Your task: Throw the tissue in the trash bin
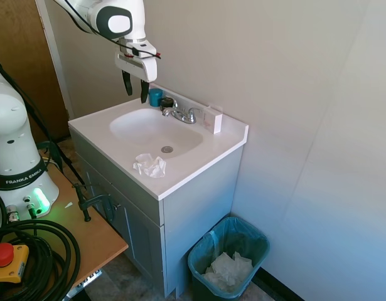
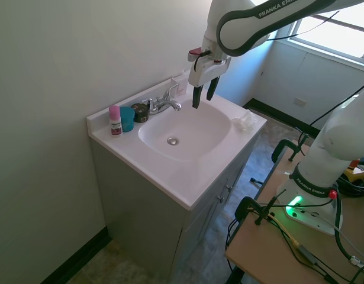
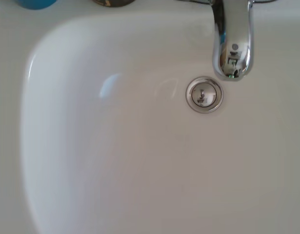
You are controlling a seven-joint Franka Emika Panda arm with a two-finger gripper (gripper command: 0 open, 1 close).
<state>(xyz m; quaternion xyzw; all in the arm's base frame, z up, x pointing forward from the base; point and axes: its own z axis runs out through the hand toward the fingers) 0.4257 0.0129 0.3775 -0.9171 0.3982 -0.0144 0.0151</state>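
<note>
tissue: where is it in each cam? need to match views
First exterior view: the tissue lies on the counter near its front edge, in front of the sink basin.
Second exterior view: the tissue sits at the counter's right end, right of the basin.
Wrist view: not in it; only basin, drain and spout show.
Shared landmark: the chrome faucet, behind the basin.
</note>
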